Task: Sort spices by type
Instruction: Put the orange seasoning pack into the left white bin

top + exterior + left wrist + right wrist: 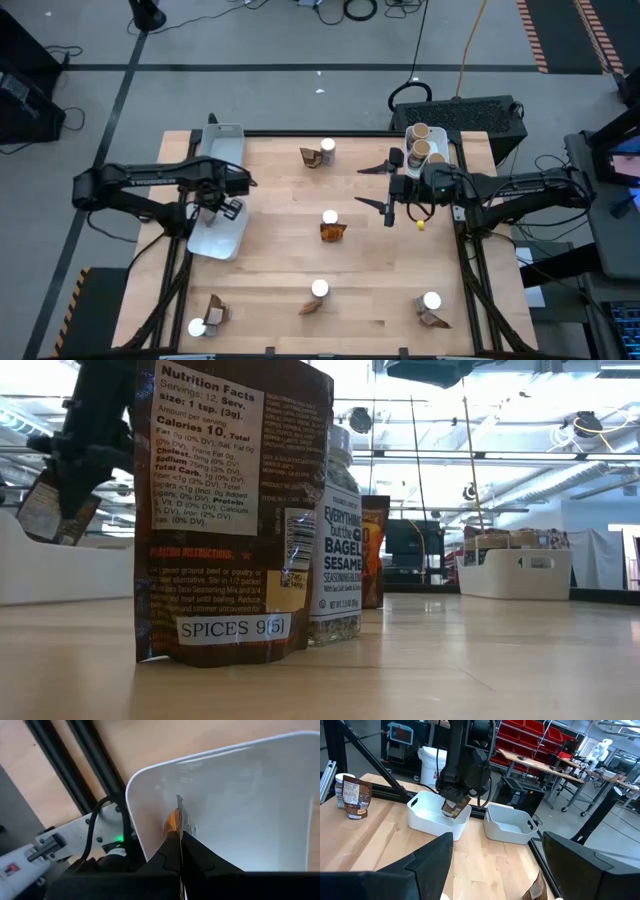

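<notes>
Wooden table [360,270] seen from above, with both dark arms reaching in from the frame's sides. Left gripper [222,202], at centre-left of the high view, hangs over a white tray [215,240]; its fingers are pressed together on a small brown packet [454,807], which the right wrist view shows hanging above that tray and clear of its floor. A second white tray [222,142] sits just above the first in the high view. Right gripper [388,188], at centre-right, hovers above the bare wood with its two fingers spread wide and nothing between them. Directly behind it, at the table's upper right edge, a third tray [452,150] holds tan-topped jars [420,134].

Remaining spices lie scattered in pairs, each a white-lidded jar beside a brown packet: one pair at upper centre [320,152], one at mid-table [331,224], one at lower centre [316,294], one at lower right [431,308], and one at lower left [205,319]. A small yellow object [421,225] shows at the right gripper's cable loop.

In the low view, a brown packet labelled "SPICES" [228,510] stands upright in the left foreground, touching a bagel-seasoning jar [336,550].
</notes>
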`<control>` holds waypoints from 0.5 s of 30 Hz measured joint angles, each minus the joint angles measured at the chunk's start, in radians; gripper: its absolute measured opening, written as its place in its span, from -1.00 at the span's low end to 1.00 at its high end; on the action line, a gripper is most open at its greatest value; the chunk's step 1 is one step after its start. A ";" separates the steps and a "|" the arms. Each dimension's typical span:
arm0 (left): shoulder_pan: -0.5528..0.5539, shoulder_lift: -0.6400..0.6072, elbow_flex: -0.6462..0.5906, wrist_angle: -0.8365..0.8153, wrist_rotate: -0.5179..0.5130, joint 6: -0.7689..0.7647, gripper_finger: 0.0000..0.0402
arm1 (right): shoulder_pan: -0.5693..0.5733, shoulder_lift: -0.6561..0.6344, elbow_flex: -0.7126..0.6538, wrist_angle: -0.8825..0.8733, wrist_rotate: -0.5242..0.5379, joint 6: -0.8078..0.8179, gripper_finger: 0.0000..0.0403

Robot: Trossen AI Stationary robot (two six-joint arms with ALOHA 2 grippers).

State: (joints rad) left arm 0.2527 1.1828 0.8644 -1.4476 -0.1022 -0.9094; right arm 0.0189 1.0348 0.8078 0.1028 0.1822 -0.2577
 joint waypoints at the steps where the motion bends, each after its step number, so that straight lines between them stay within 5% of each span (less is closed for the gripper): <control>1: 0.007 -0.012 -0.008 -0.002 -0.002 -0.001 -0.98 | 0.000 0.000 0.000 0.000 0.000 0.000 0.43; 15: 0.047 -0.057 -0.012 -0.025 -0.083 -0.076 -0.98 | 0.000 0.000 0.000 0.004 0.000 -0.015 0.43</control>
State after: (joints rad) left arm 0.3000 1.1263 0.8524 -1.4725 -0.1854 -0.9856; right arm 0.0189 1.0348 0.8078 0.1071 0.1822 -0.2726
